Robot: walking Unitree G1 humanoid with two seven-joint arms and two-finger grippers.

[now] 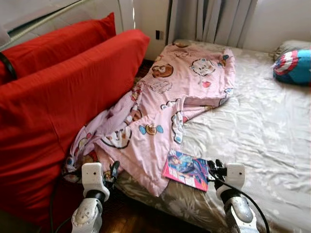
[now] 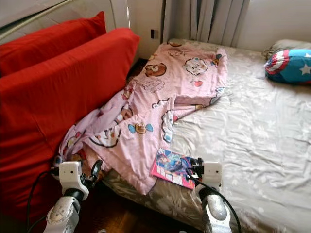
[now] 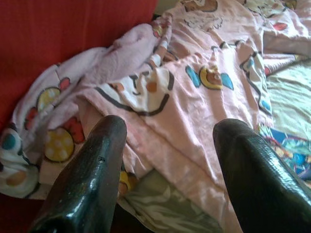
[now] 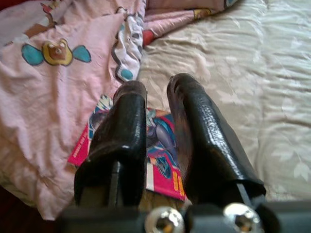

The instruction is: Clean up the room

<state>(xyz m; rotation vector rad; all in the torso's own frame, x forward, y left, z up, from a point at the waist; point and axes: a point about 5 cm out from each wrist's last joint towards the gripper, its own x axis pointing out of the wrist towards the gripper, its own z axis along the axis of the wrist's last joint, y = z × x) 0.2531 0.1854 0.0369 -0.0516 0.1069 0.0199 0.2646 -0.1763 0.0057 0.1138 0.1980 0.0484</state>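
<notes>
Book (image 1: 187, 169) just beside right claw (image 1: 212, 170), seemingly untouched

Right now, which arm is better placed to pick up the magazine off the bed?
Right. The right claw sits beside the magazine, fingers nearly closed. The left claw, open, sits by the pink blanket near the red sofa.

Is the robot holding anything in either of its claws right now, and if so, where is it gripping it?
Nothing is held. The left gripper is open above the pink blanket; the right gripper hovers over the magazine, fingers empty.
</notes>
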